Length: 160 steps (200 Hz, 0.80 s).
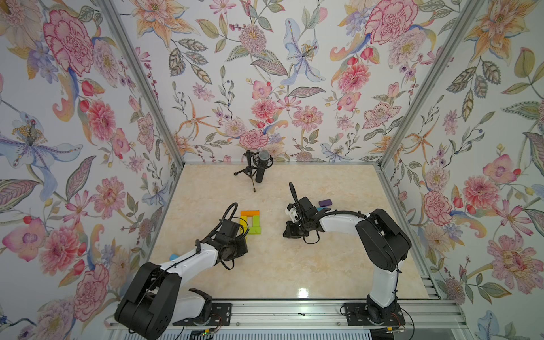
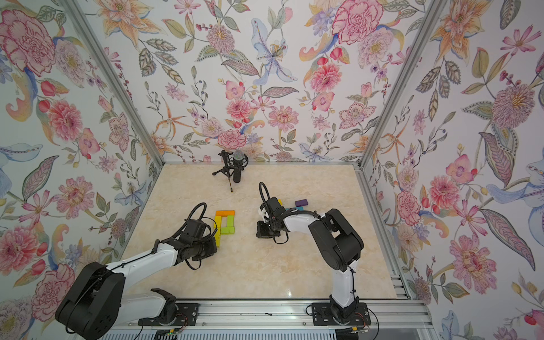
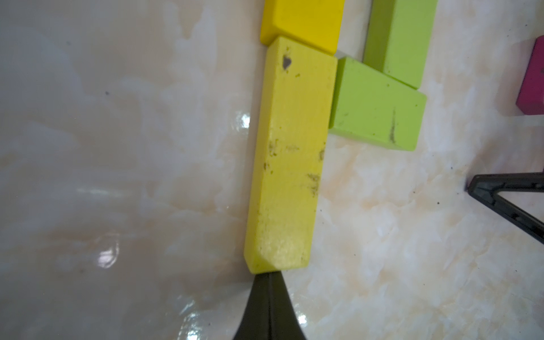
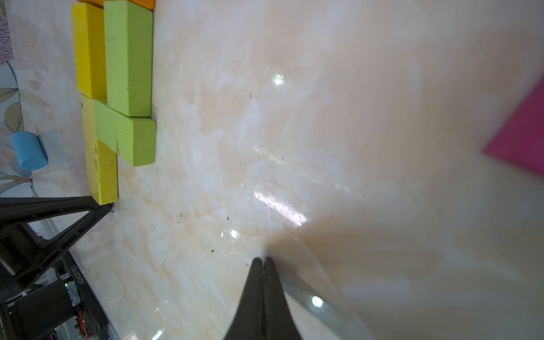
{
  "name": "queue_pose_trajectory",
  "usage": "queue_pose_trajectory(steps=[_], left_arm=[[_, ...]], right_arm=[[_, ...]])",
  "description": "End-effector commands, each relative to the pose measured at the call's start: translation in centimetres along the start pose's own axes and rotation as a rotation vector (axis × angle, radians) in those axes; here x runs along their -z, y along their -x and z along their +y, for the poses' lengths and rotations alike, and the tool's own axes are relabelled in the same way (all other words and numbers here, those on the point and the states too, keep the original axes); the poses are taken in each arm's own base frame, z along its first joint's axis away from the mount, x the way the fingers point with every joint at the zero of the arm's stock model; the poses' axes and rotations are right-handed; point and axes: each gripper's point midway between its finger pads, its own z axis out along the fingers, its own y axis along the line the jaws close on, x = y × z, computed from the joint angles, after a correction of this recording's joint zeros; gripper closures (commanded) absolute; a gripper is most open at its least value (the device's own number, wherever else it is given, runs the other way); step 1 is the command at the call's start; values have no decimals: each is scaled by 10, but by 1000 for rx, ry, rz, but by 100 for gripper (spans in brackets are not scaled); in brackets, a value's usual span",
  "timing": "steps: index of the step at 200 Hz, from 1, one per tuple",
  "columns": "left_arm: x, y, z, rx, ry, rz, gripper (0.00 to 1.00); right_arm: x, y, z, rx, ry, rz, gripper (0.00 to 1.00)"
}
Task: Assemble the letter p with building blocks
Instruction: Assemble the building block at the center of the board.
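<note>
Orange, yellow, lime blocks (image 2: 230, 220), seemingly P-shaped

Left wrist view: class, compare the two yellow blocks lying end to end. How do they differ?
Colour: the deeper yellow block is golden; the paler yellow block is lemon, slightly greenish.
Surface: the paler one is scuffed, with a dark chip; the deeper one looks clean where visible.
Contact: the shut left gripper sits at the paler block's free end, away from the deeper block.
Shared: both lie flat, in one line.
</note>
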Motion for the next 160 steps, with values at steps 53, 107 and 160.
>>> queue_pose_trajectory(steps=[53, 107, 160], left_arm=[[5, 10, 3, -3, 27, -23, 100], [25, 18, 0, 1, 29, -60, 91], [67, 36, -8, -2, 28, -172, 79]], right_arm=[[-4, -7, -7, 0, -2, 18, 100], [-3, -6, -4, 4, 9, 14, 100], [18, 17, 16, 67, 35, -76, 100]])
